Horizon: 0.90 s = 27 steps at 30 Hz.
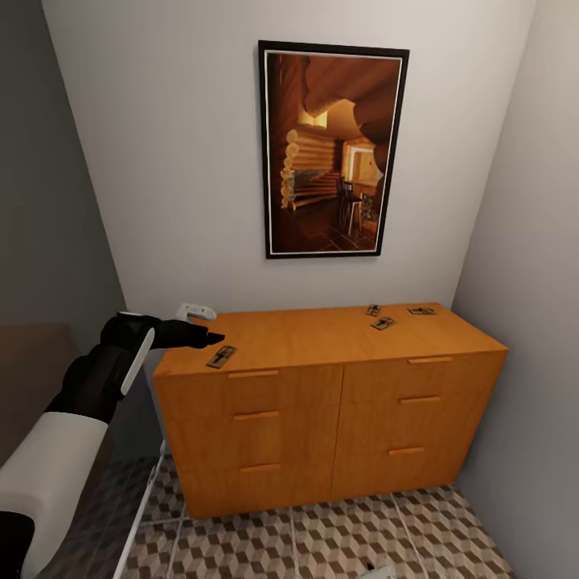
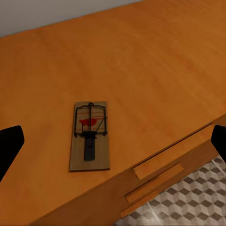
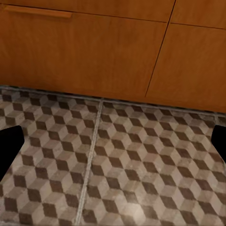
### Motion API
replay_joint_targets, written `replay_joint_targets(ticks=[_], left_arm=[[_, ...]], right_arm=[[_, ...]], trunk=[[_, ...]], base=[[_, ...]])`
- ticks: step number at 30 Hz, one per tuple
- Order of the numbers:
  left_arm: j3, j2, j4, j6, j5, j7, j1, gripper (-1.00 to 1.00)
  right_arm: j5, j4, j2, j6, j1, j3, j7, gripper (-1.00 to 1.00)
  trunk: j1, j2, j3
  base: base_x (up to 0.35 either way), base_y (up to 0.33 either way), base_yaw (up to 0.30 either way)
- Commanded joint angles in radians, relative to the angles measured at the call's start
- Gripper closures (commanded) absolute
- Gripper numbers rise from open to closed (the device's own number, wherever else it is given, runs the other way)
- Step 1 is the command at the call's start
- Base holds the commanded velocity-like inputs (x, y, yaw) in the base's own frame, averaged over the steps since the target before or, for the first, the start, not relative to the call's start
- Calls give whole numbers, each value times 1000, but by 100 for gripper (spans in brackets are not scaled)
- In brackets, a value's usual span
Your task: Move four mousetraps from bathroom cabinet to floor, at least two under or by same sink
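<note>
Tiled in a brown and beige cube pattern, the bathroom floor (image 1: 338, 539) runs up to the orange-brown cabinet (image 1: 322, 418), which stands against a grey wall under a framed picture (image 1: 334, 150). All four mousetraps are on the cabinet's top: the nearest mousetrap (image 1: 221, 356) lies at the front edge near the left corner, and the other three (image 1: 383, 323) cluster toward the back right corner. My left tool (image 1: 211, 338) hovers just beside that nearest trap, released, its fingers spread wide to either side in the left wrist view, where the trap (image 2: 90, 136) sits centred and close to the front edge. My right tool (image 3: 113, 141) hangs low over the floor tiles, also released, grasping nothing. The risk I see is the trap's thinness: if I close too high the fingers would skim over the board, and a sideways nudge could push it off the front edge onto the floor, possibly out of easy reach. Descending too hard could jam the fingertips into the cabinet top.
</note>
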Motion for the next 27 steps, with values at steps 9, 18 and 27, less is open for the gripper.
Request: replay_joint_targets(ticks=[9,18,27], left_arm=[[-3,-1,16,4,-1,-3,-1,-100],[-3,-1,19,4,0,-4,-1,-100],[-2,-1,19,4,2,-8,-1,-100]], right_arm=[[7,1,1,-1,-1,4,-8,-100],[7,1,1,-1,-1,4,-8,-100],[7,1,2,-1,-1,4,-8,-100]], trunk=[[0,-1,-14],[0,-1,-28],[0,-1,-40]], base=[[0,0,0],[0,0,0],[0,0,0]])
